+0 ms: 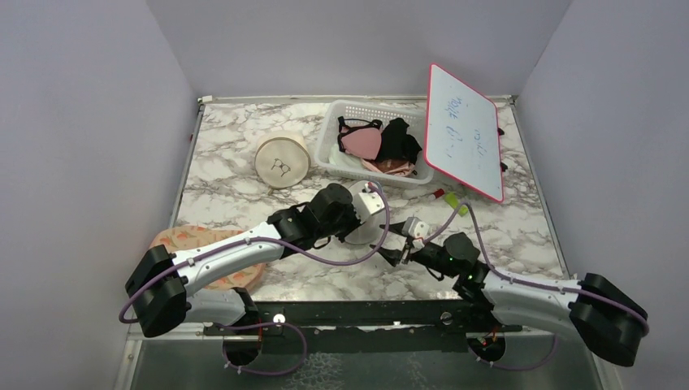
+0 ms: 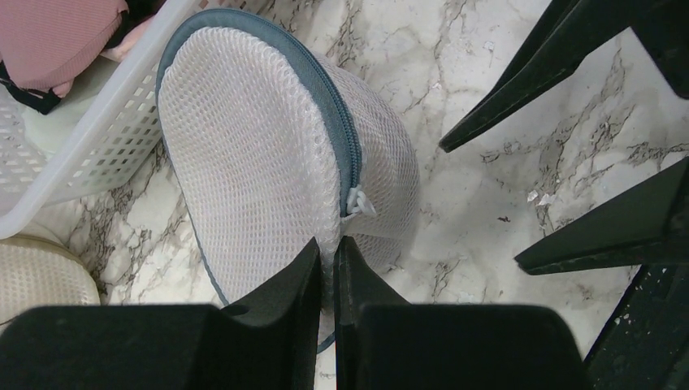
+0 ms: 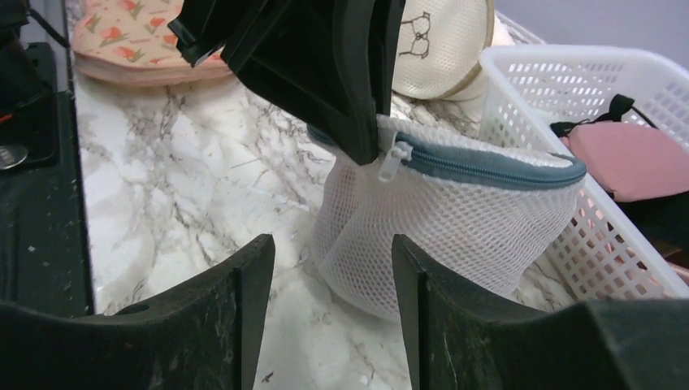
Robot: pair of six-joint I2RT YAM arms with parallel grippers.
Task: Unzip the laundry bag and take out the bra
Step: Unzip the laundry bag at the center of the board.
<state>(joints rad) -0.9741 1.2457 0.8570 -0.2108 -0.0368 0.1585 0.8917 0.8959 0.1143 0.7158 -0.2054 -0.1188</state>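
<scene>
The laundry bag (image 2: pixel 260 146) is a white mesh drum with a grey-blue zip ring, tilted on the marble beside the basket. Its white zip pull (image 2: pixel 357 201) hangs at the rim. My left gripper (image 2: pixel 327 248) is shut on the bag's mesh edge right by the pull. In the right wrist view the bag (image 3: pixel 455 211) is lifted at that side by the left gripper (image 3: pixel 370 122). My right gripper (image 3: pixel 333 252) is open and empty, well above the table just short of the bag. In the top view the bag (image 1: pixel 363 234) is mostly hidden under the left gripper (image 1: pixel 357 219). No bra shows inside the bag.
A white basket (image 1: pixel 357 110) behind the bag holds a pink bra (image 1: pixel 361 142) and dark garments. A cream round case (image 1: pixel 282 160) stands at back left. A peach patterned pouch (image 1: pixel 203 240) lies under the left arm. A red-framed whiteboard (image 1: pixel 463 130) leans at back right.
</scene>
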